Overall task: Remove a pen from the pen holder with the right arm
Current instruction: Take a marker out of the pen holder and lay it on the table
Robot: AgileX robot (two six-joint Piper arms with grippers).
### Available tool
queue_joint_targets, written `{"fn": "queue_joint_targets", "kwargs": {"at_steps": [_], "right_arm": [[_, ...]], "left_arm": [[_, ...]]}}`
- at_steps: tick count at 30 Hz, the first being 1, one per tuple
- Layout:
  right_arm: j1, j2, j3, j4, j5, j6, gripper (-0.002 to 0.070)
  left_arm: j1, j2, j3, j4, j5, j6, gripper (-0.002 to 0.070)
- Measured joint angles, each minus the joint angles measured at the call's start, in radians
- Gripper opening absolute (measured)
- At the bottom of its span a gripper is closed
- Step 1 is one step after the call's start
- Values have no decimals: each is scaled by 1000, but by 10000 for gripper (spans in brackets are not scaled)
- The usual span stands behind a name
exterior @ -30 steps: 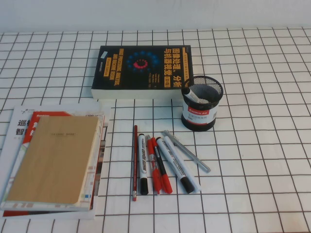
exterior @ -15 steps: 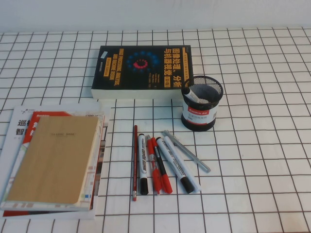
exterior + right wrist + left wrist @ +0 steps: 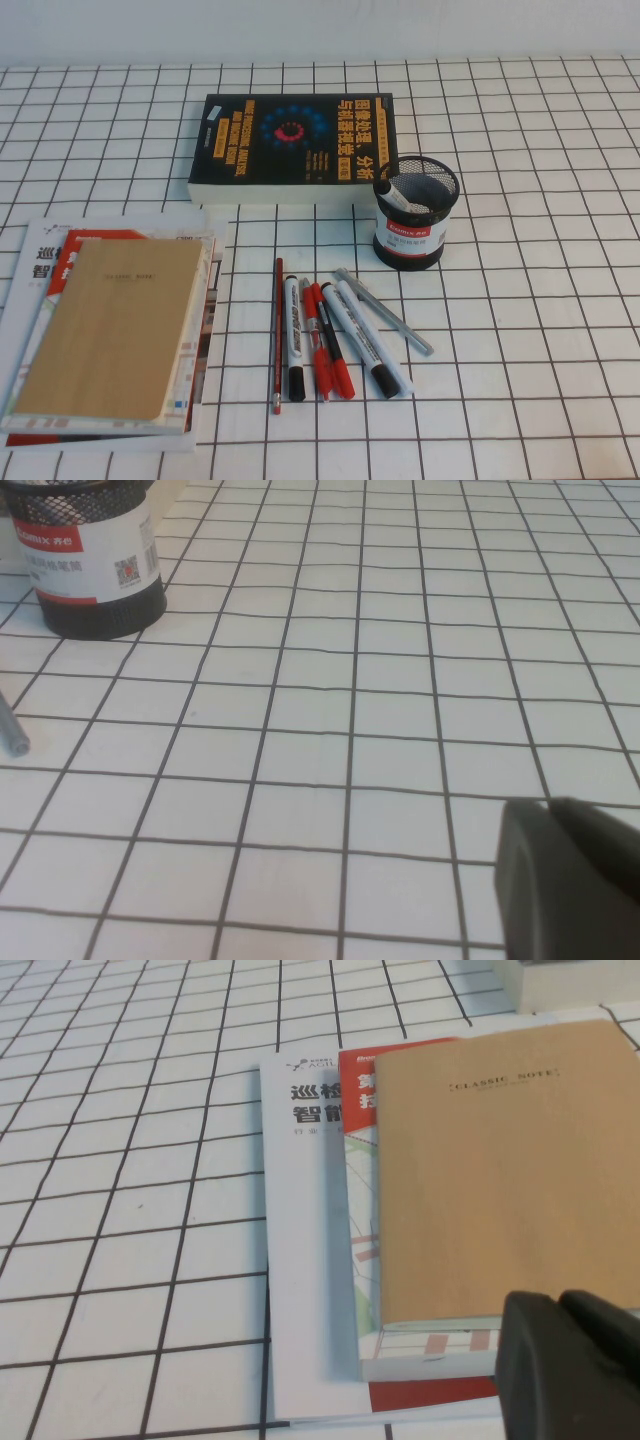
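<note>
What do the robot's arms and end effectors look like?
Only the tips show. The left end effector, over the stacked notebooks, and the right end effector, over the checked table near the pen holder, are matte black, with rounded, blocky fingers closed together. No cables or markings are visible; the high view shows neither arm.

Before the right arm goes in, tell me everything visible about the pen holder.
The pen holder is a black mesh cup with a white, red-banded label low on its wall. It stands upright on the table by the near right corner of the book, behind the pens. One white marker leans inside. Nothing grips it: the right hand, shut, hangs apart from it over the table; the left hand is over the notebook.
</note>
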Motion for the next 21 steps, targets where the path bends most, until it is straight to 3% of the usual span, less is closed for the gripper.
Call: {"fn": "queue_joint_targets", "kwargs": {"at_steps": [11,21], "right_arm": [[0,0,0,17,-16,0,-16],[0,0,0,450,-304,0,-16]], "left_arm": [[0,0,0,0,0,0,-4],[0,0,0,0,0,0,-4]]}}
